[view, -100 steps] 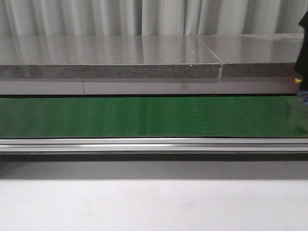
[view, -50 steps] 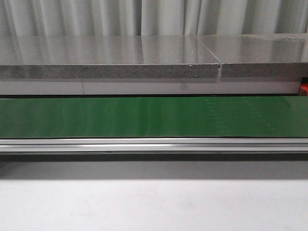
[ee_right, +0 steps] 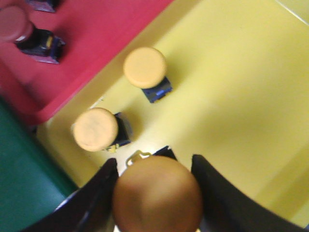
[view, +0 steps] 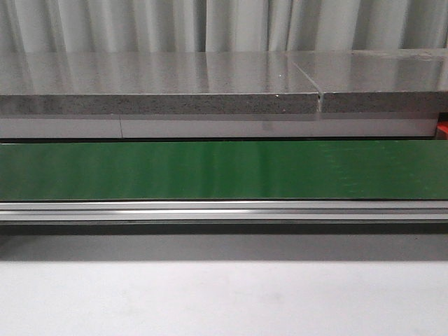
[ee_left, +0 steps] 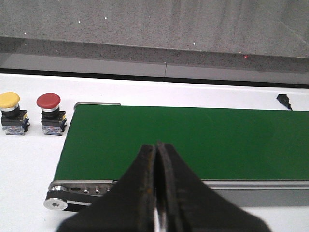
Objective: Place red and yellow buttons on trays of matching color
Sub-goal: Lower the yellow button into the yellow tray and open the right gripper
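Note:
In the right wrist view my right gripper [ee_right: 154,160] is shut on a yellow button [ee_right: 157,195], its fingers on either side below the round cap. It hangs over the yellow tray [ee_right: 231,87], where two more yellow buttons [ee_right: 145,67] [ee_right: 95,129] stand. Beside it, the red tray [ee_right: 96,29] carries a red button [ee_right: 14,23]. In the left wrist view my left gripper [ee_left: 157,144] is shut and empty over the near edge of the green belt [ee_left: 193,140]. Past the belt's end, a yellow button [ee_left: 9,100] and a red button [ee_left: 49,101] stand side by side on the white table.
A grey stone counter [view: 161,84] runs behind the belt [view: 210,168], and an aluminium rail [view: 210,210] runs along the belt's front. A sliver of red [view: 442,129] shows at the front view's right edge. A small black plug [ee_left: 284,100] lies on the table beyond the belt.
A dark shape at the front view's right edge earlier has gone out of the frame. A sliver of red now shows there.

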